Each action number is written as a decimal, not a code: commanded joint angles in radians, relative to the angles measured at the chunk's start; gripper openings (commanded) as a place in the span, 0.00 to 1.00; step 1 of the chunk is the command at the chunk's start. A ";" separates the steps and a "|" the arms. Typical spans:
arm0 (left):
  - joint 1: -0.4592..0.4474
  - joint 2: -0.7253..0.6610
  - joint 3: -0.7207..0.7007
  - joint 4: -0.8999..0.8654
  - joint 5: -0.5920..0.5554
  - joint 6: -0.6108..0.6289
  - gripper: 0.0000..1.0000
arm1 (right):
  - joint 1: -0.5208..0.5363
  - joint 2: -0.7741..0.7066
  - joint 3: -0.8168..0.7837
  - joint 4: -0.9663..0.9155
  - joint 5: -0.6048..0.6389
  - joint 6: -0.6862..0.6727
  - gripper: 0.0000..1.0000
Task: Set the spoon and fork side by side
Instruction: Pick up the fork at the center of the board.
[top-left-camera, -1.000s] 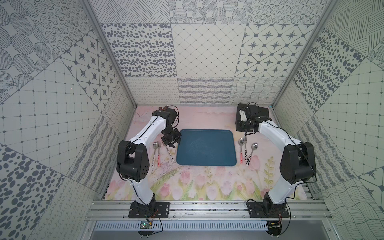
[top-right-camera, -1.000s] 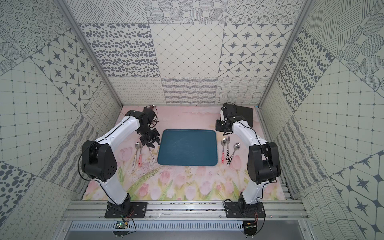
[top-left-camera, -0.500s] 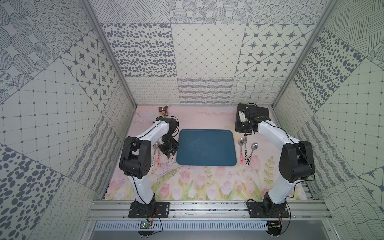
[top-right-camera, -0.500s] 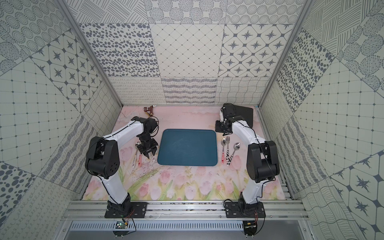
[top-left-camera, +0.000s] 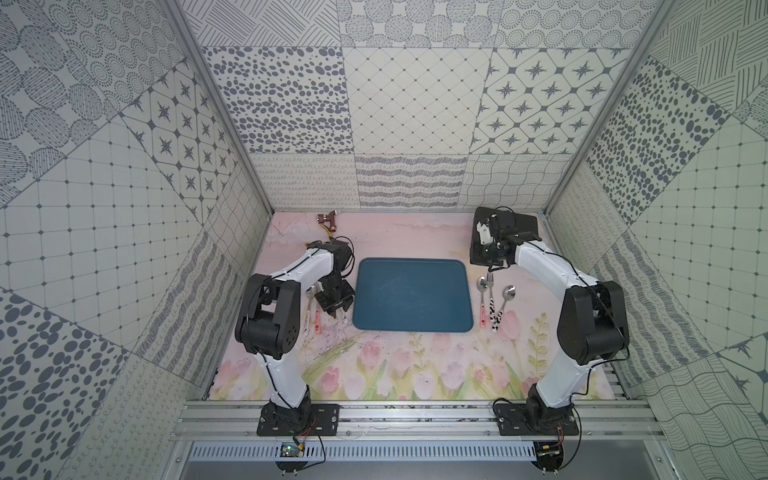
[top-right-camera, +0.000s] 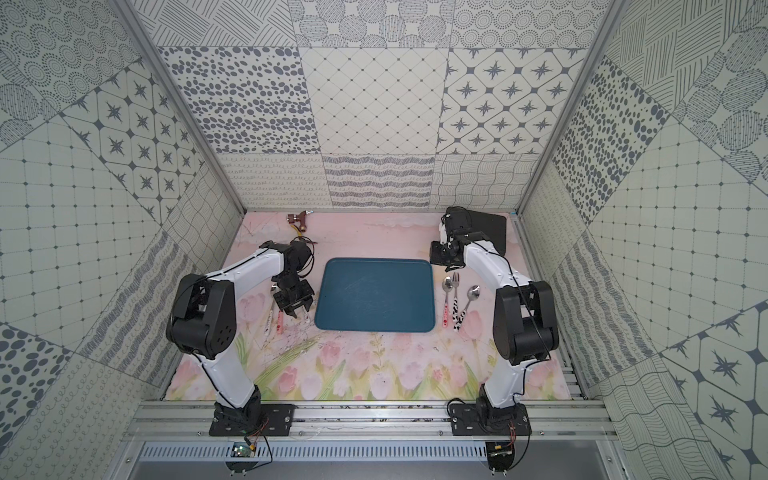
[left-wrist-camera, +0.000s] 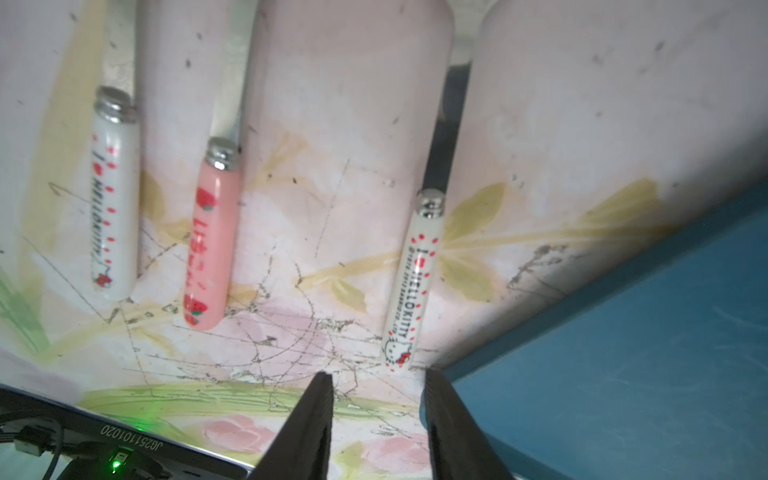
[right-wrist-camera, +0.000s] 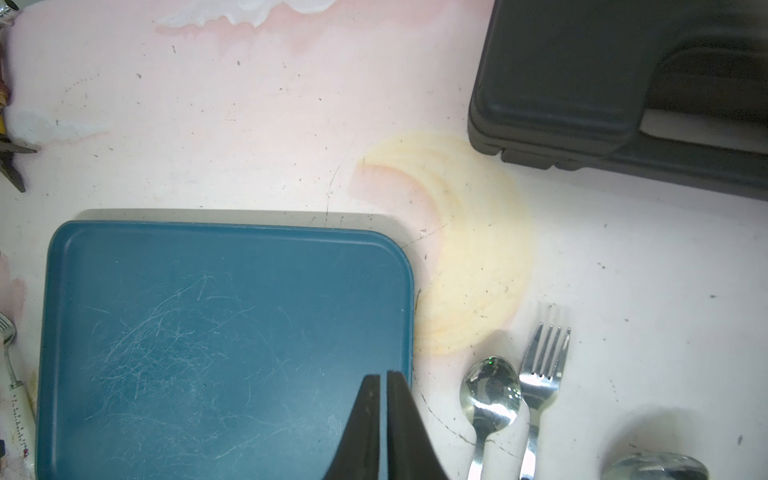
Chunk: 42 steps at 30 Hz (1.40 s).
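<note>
Two top views come first. In both, the left pincer (top-left-camera: 339, 315) has come nearer the rail (top-left-camera: 415, 417) than a second ago, when it hung by the far left corner of the blue tray (top-left-camera: 411, 299). It now hangs over the cutlery left of that tray. The right arm (top-left-camera: 544, 266) has barely shifted. Right of the tray, the spoon (top-left-camera: 482, 285) and fork (top-left-camera: 494, 316) lie just beside each other. Their long axes are parallel, with bowl and tines toward the back wall and handles toward the rail. A second spoon (top-left-camera: 508, 292) lies near them, slanted. The tabletop (top-left-camera: 415, 365) is a scuffed pink sheet printed with tulips, boxed in by grey-and-white patterned panels (top-left-camera: 415, 104).

The left wrist view shows the left pincer spread, with nothing between its fingers. A white handle (left-wrist-camera: 409, 282) ends just beyond them, beside the tray's edge. A pink handle (left-wrist-camera: 212, 245) and another white one (left-wrist-camera: 114, 199) lie roughly parallel, farther off.

The right wrist view shows the right pincer (right-wrist-camera: 383, 376) pressed together and empty, above the tray's corner. Spoon bowl and fork head sit edge to edge. A dark case (right-wrist-camera: 582, 83) lies beyond.
</note>
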 joint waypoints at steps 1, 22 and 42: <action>0.026 0.007 -0.015 0.092 -0.016 0.057 0.39 | 0.006 0.012 0.000 0.019 -0.004 0.013 0.09; 0.033 0.109 -0.020 0.057 -0.048 0.071 0.20 | 0.005 -0.002 -0.004 0.018 -0.004 0.008 0.02; 0.006 0.061 0.055 0.007 -0.077 0.149 0.00 | 0.005 -0.006 -0.007 0.027 -0.009 0.018 0.00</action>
